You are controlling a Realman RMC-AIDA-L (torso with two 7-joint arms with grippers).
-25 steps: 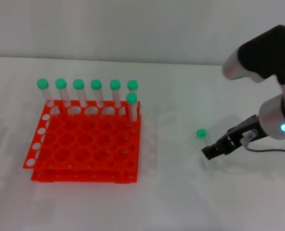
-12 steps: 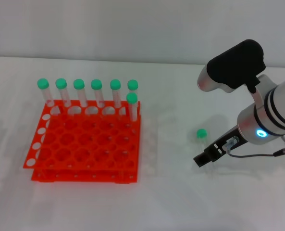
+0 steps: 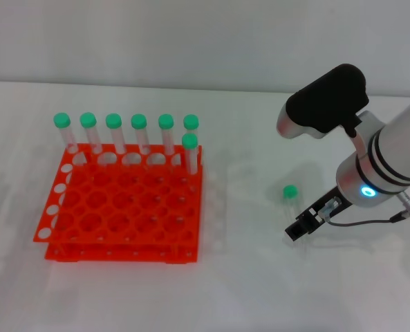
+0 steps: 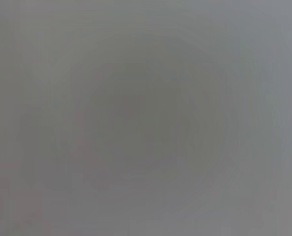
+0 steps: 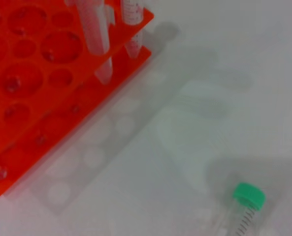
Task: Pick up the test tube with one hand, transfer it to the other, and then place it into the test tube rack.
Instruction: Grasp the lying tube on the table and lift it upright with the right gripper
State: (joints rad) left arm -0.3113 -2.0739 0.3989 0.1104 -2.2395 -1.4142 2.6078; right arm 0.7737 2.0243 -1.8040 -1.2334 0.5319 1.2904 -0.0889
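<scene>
The test tube (image 3: 292,205) lies on the white table right of the rack, its green cap (image 3: 290,191) pointing away from me. My right gripper (image 3: 300,229) hangs low over the tube's near end, open, with nothing lifted. The right wrist view shows the tube (image 5: 239,219) and its cap (image 5: 249,194) flat on the table, with none of the arm's own fingers in sight. The orange-red test tube rack (image 3: 122,207) stands at the left; it also shows in the right wrist view (image 5: 32,113). The left gripper is out of view.
Several green-capped tubes (image 3: 139,135) stand in the rack's back row and one (image 3: 189,153) stands at its right corner. The left wrist view shows only blank grey. Bare table lies between the rack and the lying tube.
My right arm has lowered. Its gripper has moved down closer to the tube's near end. The tube has not moved.
</scene>
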